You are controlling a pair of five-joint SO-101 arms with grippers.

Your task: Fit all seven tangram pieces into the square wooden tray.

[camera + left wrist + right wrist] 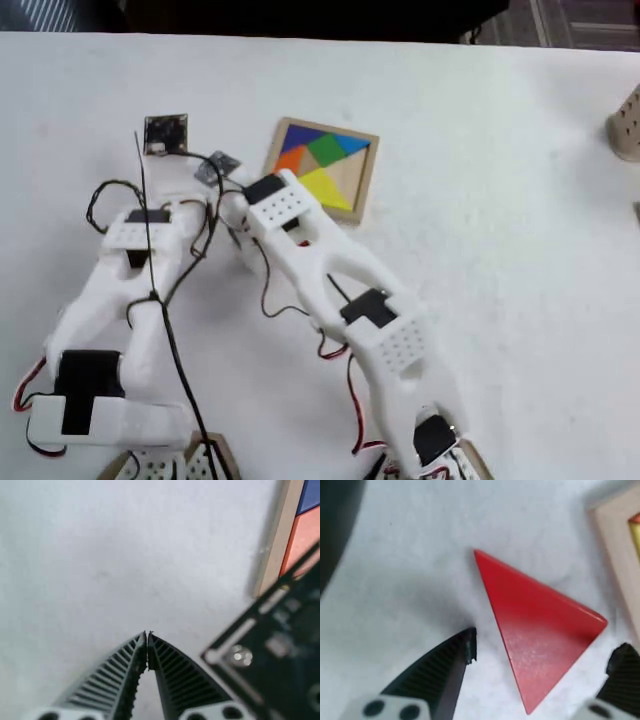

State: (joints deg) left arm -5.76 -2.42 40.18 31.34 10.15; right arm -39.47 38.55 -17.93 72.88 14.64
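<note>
The square wooden tray (362, 180) lies at the table's middle back and holds blue, green, orange and yellow pieces (325, 185). A red triangle (540, 625) lies flat on the white table just outside the tray's corner (617, 540). My right gripper (545, 655) is open, with one finger on each side of the triangle's lower part, apart from it. In the high view the right arm (290, 215) covers that spot at the tray's near left corner. My left gripper (147, 636) is shut on nothing over bare table, left of the tray's edge (280, 535).
A dark circuit board (270, 645) juts in between the left gripper and the tray. Two small boards (165, 133) with black cables lie left of the tray. A perforated wooden object (627, 125) stands at the far right edge. The white table (500, 250) is open to the right.
</note>
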